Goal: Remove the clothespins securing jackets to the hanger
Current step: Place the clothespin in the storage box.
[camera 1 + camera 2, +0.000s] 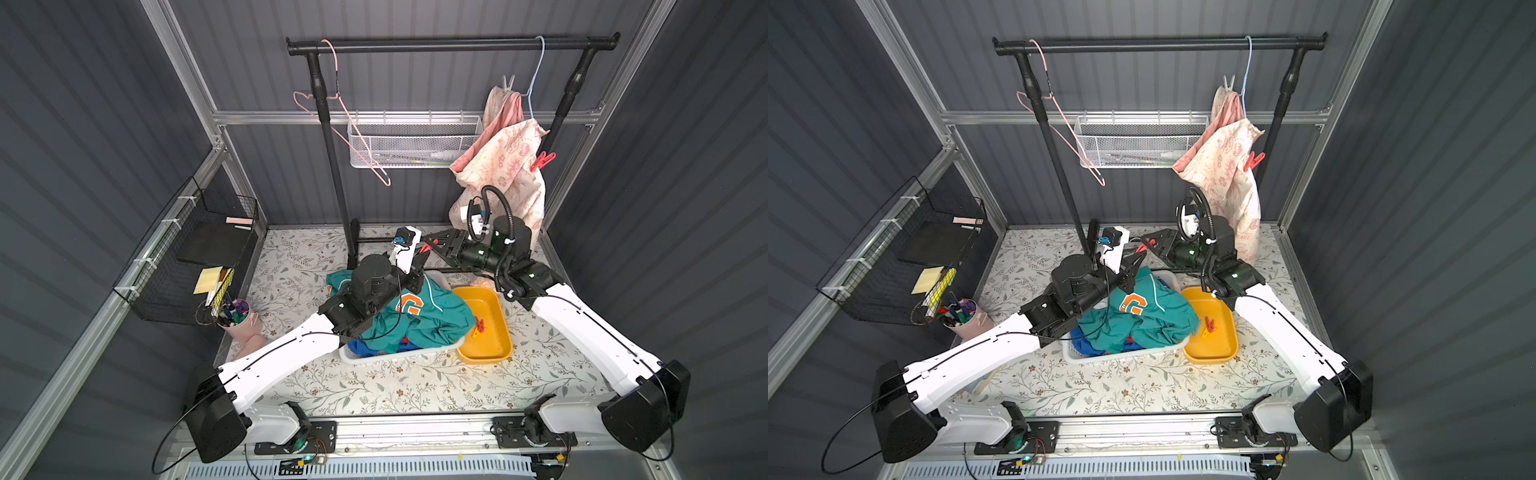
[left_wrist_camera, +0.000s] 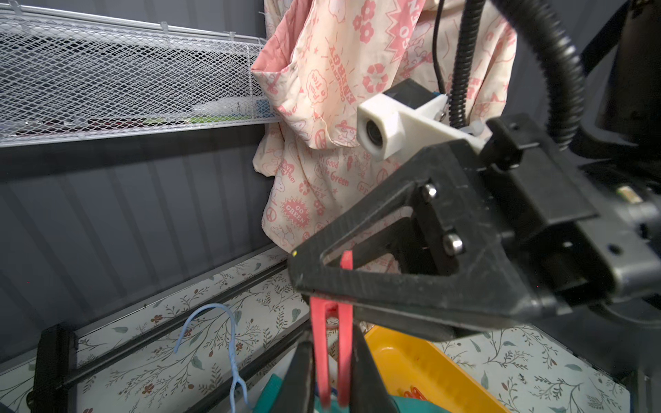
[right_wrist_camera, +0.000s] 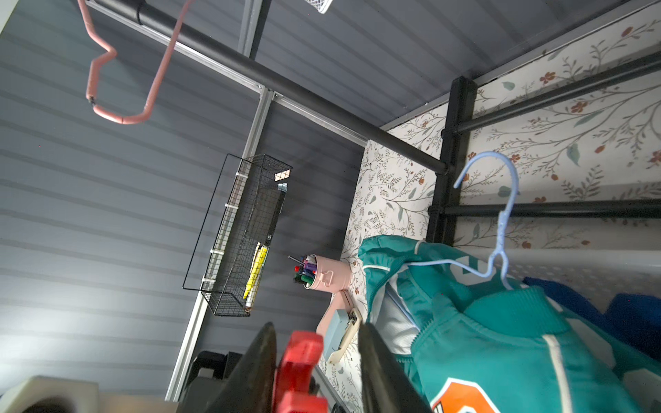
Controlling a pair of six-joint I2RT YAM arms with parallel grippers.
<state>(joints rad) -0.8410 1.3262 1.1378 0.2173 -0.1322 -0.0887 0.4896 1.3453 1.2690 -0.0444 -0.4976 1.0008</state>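
One red clothespin [image 3: 300,361] is clamped in your left gripper [image 2: 329,334]; your right gripper [image 3: 314,327] brackets it, fingers apart, a gap showing on one side. Judgement: close right fully before left lets go. Yellow tray [image 1: 494,357] sits near on the floral tabletop [image 1: 374,386]. Farther back, a red pin [image 1: 542,161] and a pale pin [image 1: 508,83] grip the cream jacket [image 1: 503,178] at the rail [image 1: 415,43]; grey panelled walls [image 1: 83,124] enclose.

top views: overhead, whole scene | wrists: close, both show red clothespin [image 2: 319,357]
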